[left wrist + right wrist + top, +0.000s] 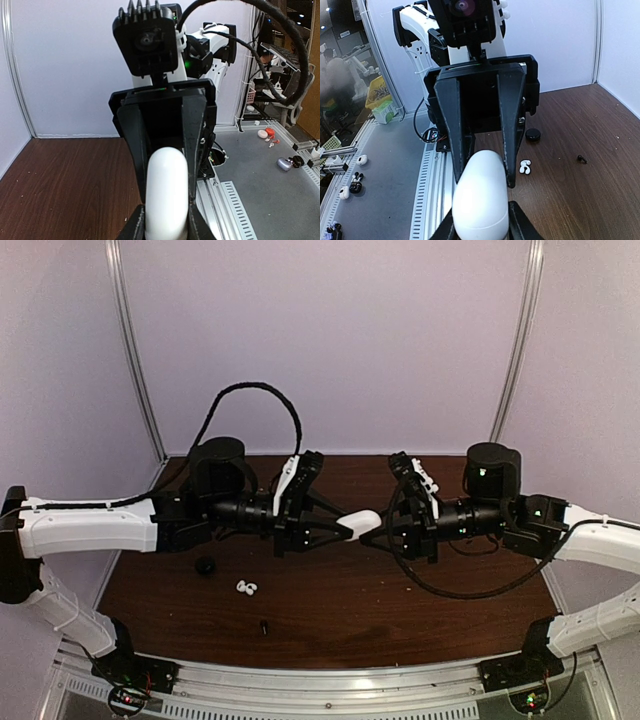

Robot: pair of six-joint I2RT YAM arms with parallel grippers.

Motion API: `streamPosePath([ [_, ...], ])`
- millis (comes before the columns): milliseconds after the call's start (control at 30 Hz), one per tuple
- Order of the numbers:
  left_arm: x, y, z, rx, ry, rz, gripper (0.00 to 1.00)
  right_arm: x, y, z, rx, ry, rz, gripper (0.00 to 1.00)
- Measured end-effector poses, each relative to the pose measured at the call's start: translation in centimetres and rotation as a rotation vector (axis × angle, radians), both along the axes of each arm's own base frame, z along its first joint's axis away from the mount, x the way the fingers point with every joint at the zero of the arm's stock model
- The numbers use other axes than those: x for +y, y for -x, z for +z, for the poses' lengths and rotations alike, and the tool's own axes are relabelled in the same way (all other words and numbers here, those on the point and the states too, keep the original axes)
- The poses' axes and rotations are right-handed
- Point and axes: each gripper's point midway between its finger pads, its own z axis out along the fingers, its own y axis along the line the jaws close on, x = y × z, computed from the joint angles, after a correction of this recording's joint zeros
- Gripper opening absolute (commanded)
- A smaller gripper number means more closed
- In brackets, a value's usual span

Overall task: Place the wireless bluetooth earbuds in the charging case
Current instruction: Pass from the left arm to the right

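The white charging case (360, 524) hangs in the air above the table's middle, lid closed, held from one end. My left gripper (346, 530) is shut on its left end and my right gripper (376, 524) is part open around its right end. In the left wrist view the case (166, 192) sits between my own fingers, with the right gripper's black fingers (195, 140) part open around its far end. In the right wrist view the case (481, 197) fills the jaws. The two white earbuds (246, 588) lie together on the table, also in the right wrist view (524, 166).
A black round puck (205, 566) lies left of the earbuds, also seen in the right wrist view (534, 135). A small black bit (263, 626) lies near the front edge. The brown table (420, 600) is walled by white panels.
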Motion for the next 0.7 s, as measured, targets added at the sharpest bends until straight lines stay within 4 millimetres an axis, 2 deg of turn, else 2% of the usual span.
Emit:
streamPosePath([
  [300,-0.03,-0.05,-0.09,0.001,-0.002,0.001,0.0,0.08,-0.02,-0.07,0.004,0.0,0.002,0.29],
  [500,-0.04,-0.17,-0.13,0.004,-0.004,0.008,0.0,0.07,-0.18,-0.08,0.001,0.001,-0.007,0.21],
  [567,-0.05,-0.29,-0.17,0.009,-0.006,0.015,0.16,0.08,-0.29,-0.11,-0.003,0.002,-0.012,0.18],
  [633,-0.05,-0.47,-0.19,0.009,-0.007,0.025,0.36,0.1,-0.33,-0.12,-0.007,0.002,-0.012,0.16],
  [667,-0.05,-0.53,-0.2,0.009,-0.008,0.028,0.43,0.1,-0.35,-0.12,-0.008,0.002,-0.013,0.15],
  [700,-0.05,-0.56,-0.21,0.009,-0.008,0.03,0.46,0.1,-0.37,-0.11,-0.008,0.002,-0.014,0.14],
])
